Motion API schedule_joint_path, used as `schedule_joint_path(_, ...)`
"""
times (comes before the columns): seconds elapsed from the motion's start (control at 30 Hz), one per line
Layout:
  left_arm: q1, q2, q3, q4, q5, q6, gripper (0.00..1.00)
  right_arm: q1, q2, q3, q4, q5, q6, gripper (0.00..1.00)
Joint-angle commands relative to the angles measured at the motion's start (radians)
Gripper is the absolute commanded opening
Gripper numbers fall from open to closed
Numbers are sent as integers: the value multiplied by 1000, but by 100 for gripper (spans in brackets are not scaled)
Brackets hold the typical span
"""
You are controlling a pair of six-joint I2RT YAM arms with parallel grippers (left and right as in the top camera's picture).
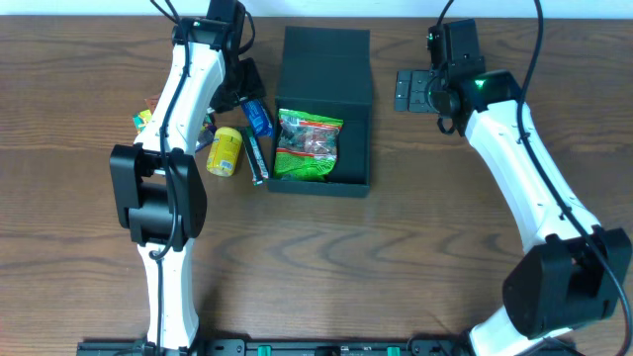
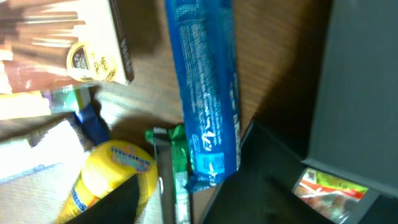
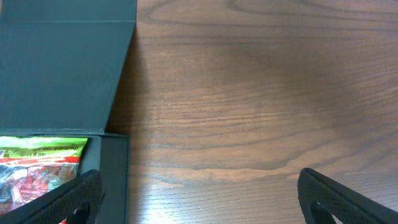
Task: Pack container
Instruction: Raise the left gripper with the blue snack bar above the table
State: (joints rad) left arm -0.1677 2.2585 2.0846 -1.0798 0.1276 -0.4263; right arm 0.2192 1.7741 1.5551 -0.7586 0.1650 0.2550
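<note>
The dark teal container (image 1: 354, 148) stands open at the table's middle, its lid (image 1: 326, 59) laid back flat. A green snack packet (image 1: 307, 143) lies inside; it also shows in the right wrist view (image 3: 37, 162). My left gripper (image 1: 242, 91) is left of the container, over a long blue packet (image 1: 259, 117). In the left wrist view the fingers (image 2: 186, 208) are apart, with the blue packet's (image 2: 205, 93) near end between them. My right gripper (image 1: 410, 89) is open and empty over bare wood, right of the lid; its fingers (image 3: 202, 205) are wide apart beside the container wall (image 3: 115, 174).
A yellow can (image 1: 226, 151) and a dark bar (image 1: 257, 158) lie left of the container. Several more packets (image 1: 148, 117) lie under the left arm. The left wrist view shows a brown stick-snack box (image 2: 62, 43) and the yellow can (image 2: 112, 174).
</note>
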Motion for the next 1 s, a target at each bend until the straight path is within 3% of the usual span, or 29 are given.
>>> schedule_joint_path(0.0, -3, -24, 27, 22, 3, 59, 90, -11, 3, 3, 3, -1, 2, 99)
schedule_joint_path(0.1, -1, 10, 27, 44, 3, 53, 94, -11, 3, 3, 2, -21, 2, 99)
schedule_joint_path(0.53, -1, 156, 27, 121, 0, 53, 72, -11, 3, 3, -21, -23, 2, 99)
schedule_joint_path(0.83, -1, 217, 27, 121, 4, 53, 69, -11, 3, 3, -20, -23, 2, 99)
schedule_joint_path(0.97, -1, 223, 27, 135, 4, 53, 57, -11, 3, 3, -20, -23, 2, 99)
